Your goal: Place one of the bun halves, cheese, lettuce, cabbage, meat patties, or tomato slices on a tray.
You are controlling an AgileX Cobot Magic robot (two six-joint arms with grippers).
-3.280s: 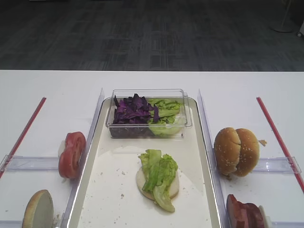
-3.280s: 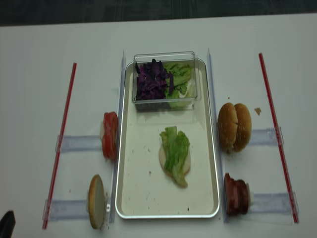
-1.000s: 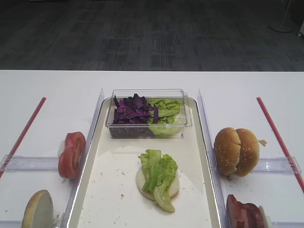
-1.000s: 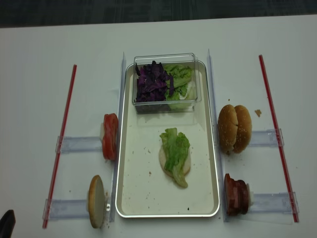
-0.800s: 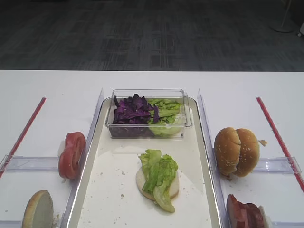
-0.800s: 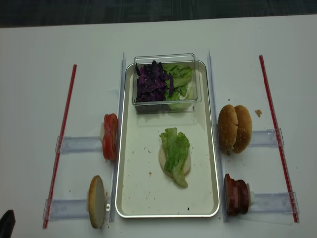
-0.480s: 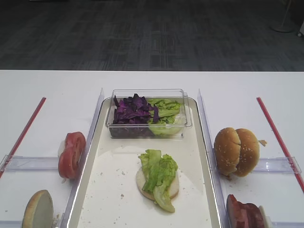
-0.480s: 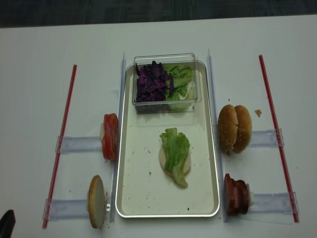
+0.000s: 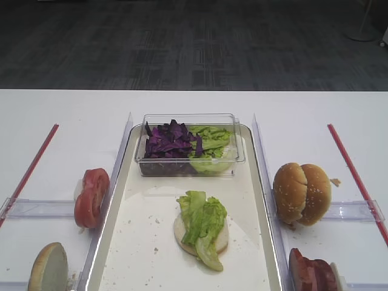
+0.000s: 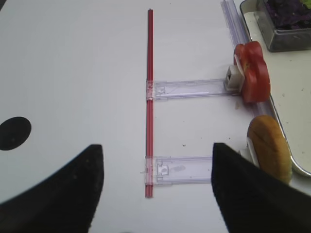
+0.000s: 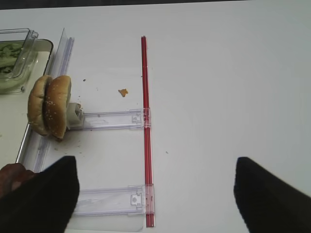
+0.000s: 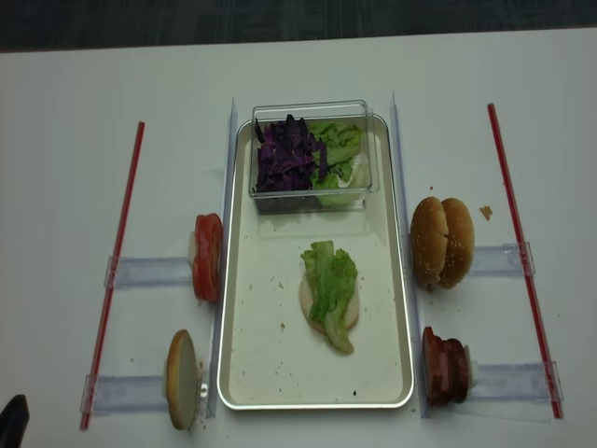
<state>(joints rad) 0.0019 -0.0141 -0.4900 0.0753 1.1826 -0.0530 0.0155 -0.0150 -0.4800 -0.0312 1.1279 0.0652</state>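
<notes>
A bun half (image 9: 222, 238) topped with lettuce (image 9: 203, 221) lies mid-tray (image 9: 121, 242). More lettuce (image 9: 212, 142) and purple cabbage (image 9: 170, 140) fill the clear box at the tray's far end. Left of the tray stand tomato slices (image 10: 252, 77) and a bun half (image 10: 269, 153) on edge. To the right are two bun halves (image 11: 50, 110) and meat patties (image 12: 445, 364). Cheese is out of view. My left gripper (image 10: 155, 194) hovers open over the left table. My right gripper (image 11: 155, 204) is open over the right table. Both hold nothing.
Red strips (image 9: 30, 170) (image 9: 354, 176) run along both sides. Clear plastic racks (image 11: 112, 119) (image 10: 189, 87) hold the upright food. A crumb (image 11: 123, 91) lies near the right strip. A black round mark (image 10: 14, 133) is on the left table.
</notes>
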